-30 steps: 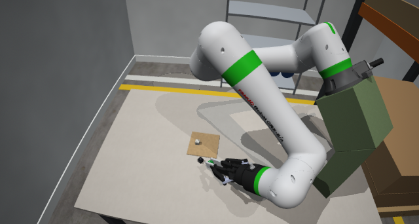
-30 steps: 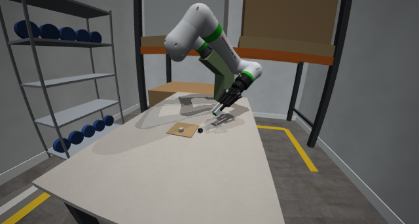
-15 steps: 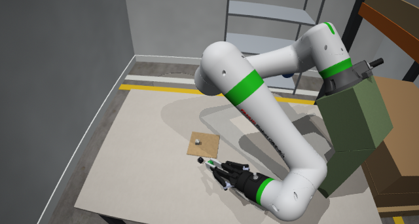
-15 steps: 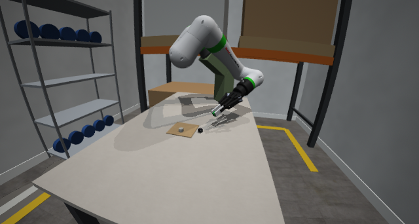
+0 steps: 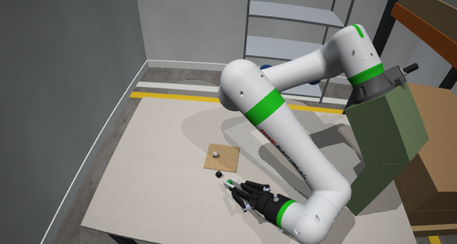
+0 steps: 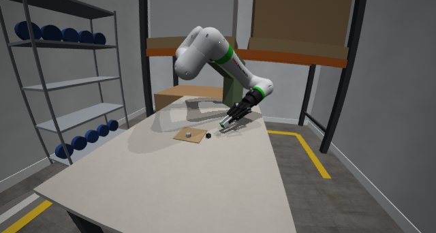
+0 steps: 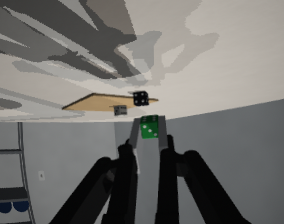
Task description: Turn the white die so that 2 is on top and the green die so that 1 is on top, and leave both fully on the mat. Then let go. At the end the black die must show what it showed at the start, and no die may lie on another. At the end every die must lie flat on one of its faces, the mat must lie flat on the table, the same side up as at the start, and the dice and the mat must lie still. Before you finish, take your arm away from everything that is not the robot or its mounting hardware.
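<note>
The green die (image 5: 229, 182) (image 6: 222, 125) (image 7: 149, 127) sits between the tips of the pincer (image 5: 229, 183) (image 6: 224, 122) (image 7: 150, 127), gripped, fingers narrowly apart, above the counter (image 5: 150, 187) (image 6: 170, 178) (image 7: 248, 60). The black die (image 5: 218, 174) (image 6: 208, 135) (image 7: 140, 98) is just beside the mat (image 5: 228, 160) (image 6: 195, 140) (image 7: 93, 102); the white die (image 5: 215, 154) (image 6: 188, 135) (image 7: 121, 110) lies on it, inside its edges. Bare counter stretches well past the mat. Red and black lettering on the arm (image 5: 296, 140) (image 6: 240, 67) is too small to read surely.

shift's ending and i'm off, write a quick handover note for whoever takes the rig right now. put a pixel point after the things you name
Gripper (image 5: 228, 183) (image 6: 223, 125) (image 7: 150, 127): shut on the green die (image 5: 229, 182) (image 6: 222, 125) (image 7: 149, 127), off the mat.
White die (image 5: 215, 154) (image 6: 188, 135) (image 7: 121, 110): on the mat (image 5: 228, 160) (image 6: 194, 139) (image 7: 88, 103); top number unclear.
Black die (image 5: 218, 174) (image 6: 208, 135) (image 7: 140, 98): beside the mat.
Done: green die grasped.
Left: place green, 1 up; check white shows 2; release, withdraw.
</note>
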Robot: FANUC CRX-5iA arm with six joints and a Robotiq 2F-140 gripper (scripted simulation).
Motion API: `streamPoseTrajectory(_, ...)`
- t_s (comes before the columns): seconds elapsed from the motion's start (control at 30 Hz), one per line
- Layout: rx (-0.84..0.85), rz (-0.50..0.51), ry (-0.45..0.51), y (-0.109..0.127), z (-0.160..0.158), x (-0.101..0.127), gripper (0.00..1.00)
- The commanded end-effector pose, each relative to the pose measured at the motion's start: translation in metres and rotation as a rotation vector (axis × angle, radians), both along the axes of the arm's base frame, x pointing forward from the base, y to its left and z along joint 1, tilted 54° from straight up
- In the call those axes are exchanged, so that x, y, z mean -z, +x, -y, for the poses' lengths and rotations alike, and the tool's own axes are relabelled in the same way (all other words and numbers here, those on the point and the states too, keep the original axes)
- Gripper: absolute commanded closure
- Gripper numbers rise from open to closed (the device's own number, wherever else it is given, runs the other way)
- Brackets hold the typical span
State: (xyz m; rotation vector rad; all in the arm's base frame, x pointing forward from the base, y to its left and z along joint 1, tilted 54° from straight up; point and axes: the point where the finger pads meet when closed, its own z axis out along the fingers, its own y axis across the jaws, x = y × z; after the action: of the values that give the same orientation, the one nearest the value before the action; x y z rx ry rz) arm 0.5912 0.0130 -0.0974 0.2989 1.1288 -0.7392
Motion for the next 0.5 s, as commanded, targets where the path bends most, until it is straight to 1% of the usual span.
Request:
streamPoseTrajectory(0.0, -0.001, 0.0, -0.001, 0.0091, 0.0092, 0.0097, 0.91)
streamPoseTrajectory(0.2, -0.001, 0.0, -0.001, 0.0162, 0.0173, 0.0176, 0.91)
streamPoseTrajectory(0.47, -0.001, 0.0, -0.001, 0.0176, 0.0189, 0.0192, 0.91)
